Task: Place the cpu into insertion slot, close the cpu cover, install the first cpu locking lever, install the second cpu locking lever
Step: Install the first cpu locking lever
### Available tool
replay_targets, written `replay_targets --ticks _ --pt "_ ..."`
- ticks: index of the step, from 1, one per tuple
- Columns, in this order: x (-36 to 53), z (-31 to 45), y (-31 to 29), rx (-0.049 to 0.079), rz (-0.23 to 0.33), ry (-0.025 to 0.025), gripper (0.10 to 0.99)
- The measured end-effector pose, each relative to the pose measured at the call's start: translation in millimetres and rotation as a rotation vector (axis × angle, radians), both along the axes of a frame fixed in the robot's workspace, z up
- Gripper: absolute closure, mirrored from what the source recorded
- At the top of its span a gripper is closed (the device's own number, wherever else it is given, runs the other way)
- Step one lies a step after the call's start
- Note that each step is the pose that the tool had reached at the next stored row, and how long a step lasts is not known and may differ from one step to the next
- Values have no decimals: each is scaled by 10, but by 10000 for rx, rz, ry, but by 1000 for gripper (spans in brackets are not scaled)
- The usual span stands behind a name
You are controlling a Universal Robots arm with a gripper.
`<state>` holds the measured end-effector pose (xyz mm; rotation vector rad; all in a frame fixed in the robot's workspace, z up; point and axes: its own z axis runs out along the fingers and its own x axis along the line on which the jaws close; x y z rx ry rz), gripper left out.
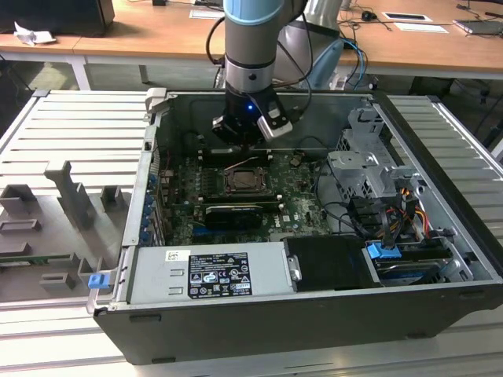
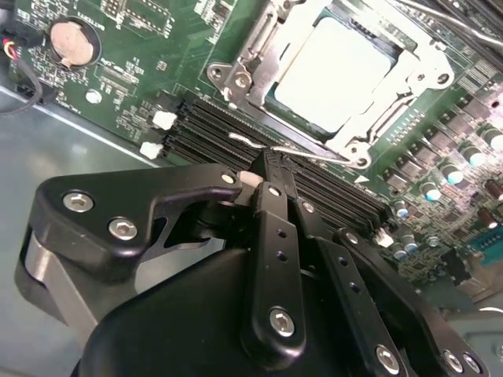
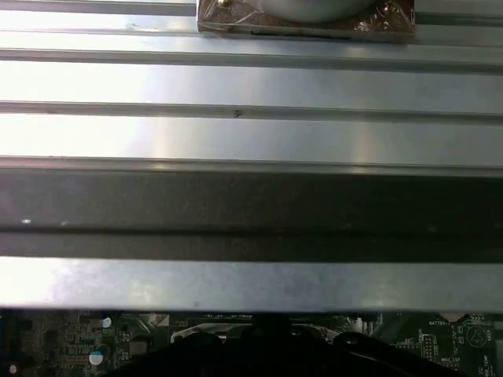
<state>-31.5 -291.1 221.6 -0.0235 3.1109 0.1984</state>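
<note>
Far on the exterior view's left: grey fixtures are sitting on the slatted table, well apart from the work.
Case front: power supply is lying along the near wall of the open computer case.
Gripper: gripper is hanging over the motherboard, just behind the socket.
Jaws: in the second wrist view the gripper is showing its fingers brought together, tips meeting the thin locking lever.
Cpu: cpu is sitting in the insertion slot, silver top up, with the cpu cover lying down around it.
Doing it well: judging by this, the tips should be bearing on the lever wire alone, staying clear of the memory slots beside it.
Hard to tell: whether the tips are pinching the lever or just pushing it; the fingers are hiding the contact.
Cut off: far edge of the cover; lever's hooked end.
Exterior view's right: drive cage is standing untouched.
</note>
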Motion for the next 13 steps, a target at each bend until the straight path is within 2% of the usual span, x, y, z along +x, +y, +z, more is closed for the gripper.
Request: replay_targets --ticks 2,4,7,13 --pt "62 -40 0 -1 0 1 976" --pt "85 -70 0 0 0 1 976" --pt "102 -99 0 0 0 0 976" --pt "104 -111 0 -1 1 1 976"
